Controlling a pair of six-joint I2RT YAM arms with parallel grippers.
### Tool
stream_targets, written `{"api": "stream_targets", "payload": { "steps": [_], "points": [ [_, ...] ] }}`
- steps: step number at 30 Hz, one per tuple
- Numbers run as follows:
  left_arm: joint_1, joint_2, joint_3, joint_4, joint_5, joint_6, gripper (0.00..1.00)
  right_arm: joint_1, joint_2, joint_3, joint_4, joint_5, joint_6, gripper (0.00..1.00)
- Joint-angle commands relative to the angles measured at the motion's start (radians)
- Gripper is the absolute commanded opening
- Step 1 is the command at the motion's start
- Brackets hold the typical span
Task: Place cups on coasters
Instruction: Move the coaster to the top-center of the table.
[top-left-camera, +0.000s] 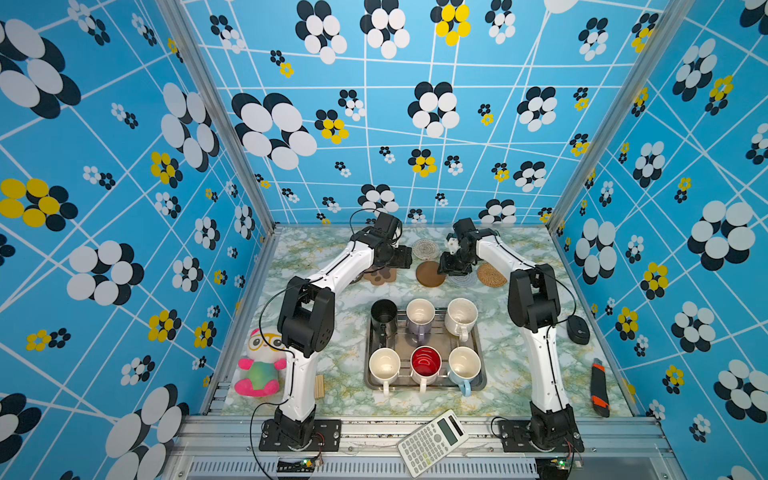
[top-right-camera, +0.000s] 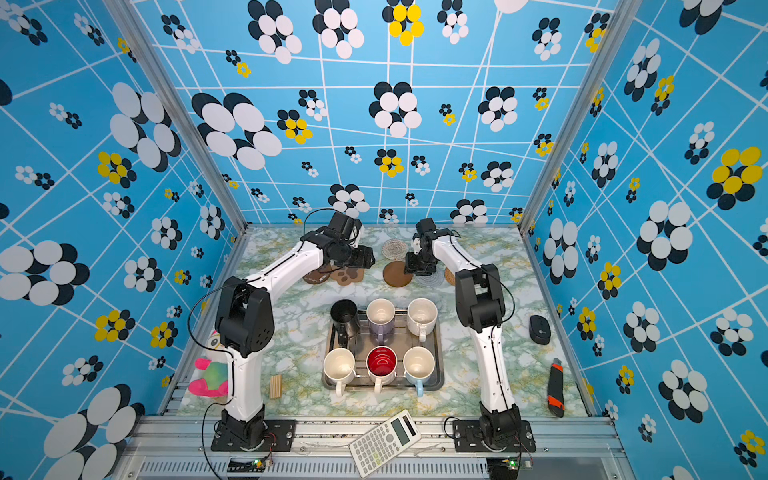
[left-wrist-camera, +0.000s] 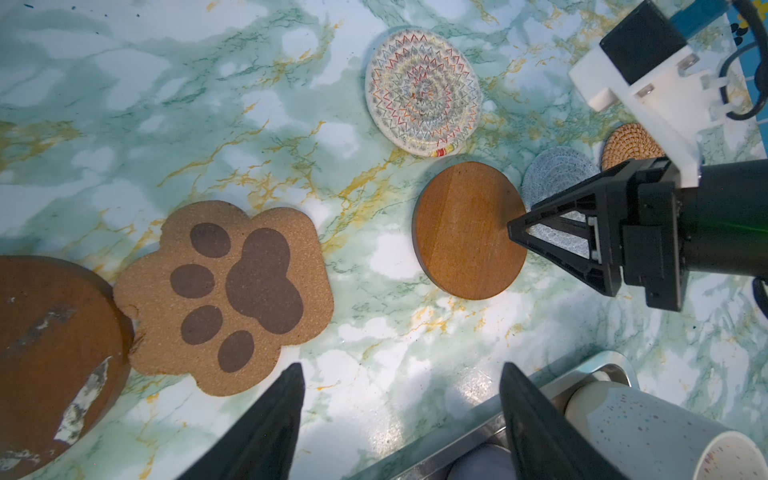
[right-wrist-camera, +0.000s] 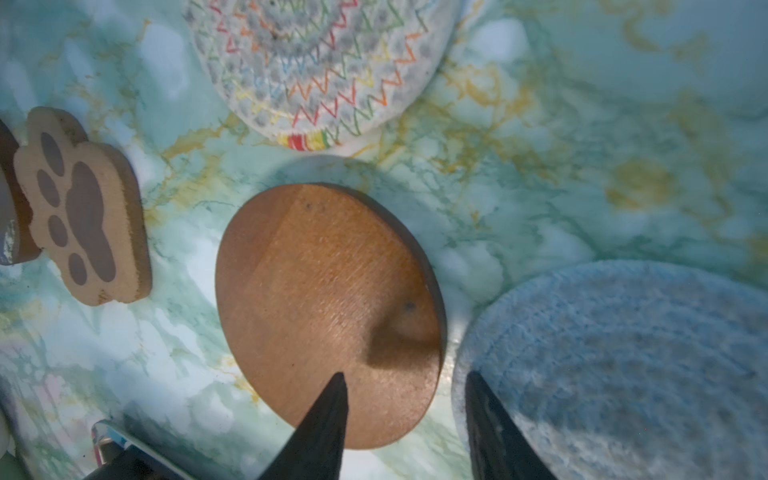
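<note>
Both top views are bright and evenly lit, colours saturated, wall lines bowing toward the frame edges (a wide-angle lens). The desk (top-left-camera: 345, 365) shows only faint, soft shadows under the arms; the metal tray (top-left-camera: 442, 340) gleams mildly. The left wrist view is crisp, its left fingers (left-wrist-camera: 266, 432) dark silhouettes. The right wrist view is hazy throughout: a blurred shadow lies on the brown disc (right-wrist-camera: 324, 291) by the right fingers (right-wrist-camera: 324, 424), and the grey-blue coaster (right-wrist-camera: 623, 353) looks fuzzy.
</note>
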Motion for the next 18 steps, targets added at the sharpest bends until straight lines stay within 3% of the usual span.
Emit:
{"api": "stream_targets", "payload": {
  "steps": [1,12,18],
  "points": [
    [-0.003,-0.004,-0.017,0.010,0.018,-0.008,0.76,0.004,-0.009,-0.026,0.020,-0.040,0.028,0.47],
    [-0.002,-0.011,-0.021,0.009,0.013,0.000,0.76,0.004,-0.010,-0.030,0.018,-0.022,0.031,0.47],
    [-0.002,-0.006,-0.017,0.009,0.017,0.000,0.76,0.002,0.001,-0.033,0.046,-0.084,0.068,0.46]
  ]
}}
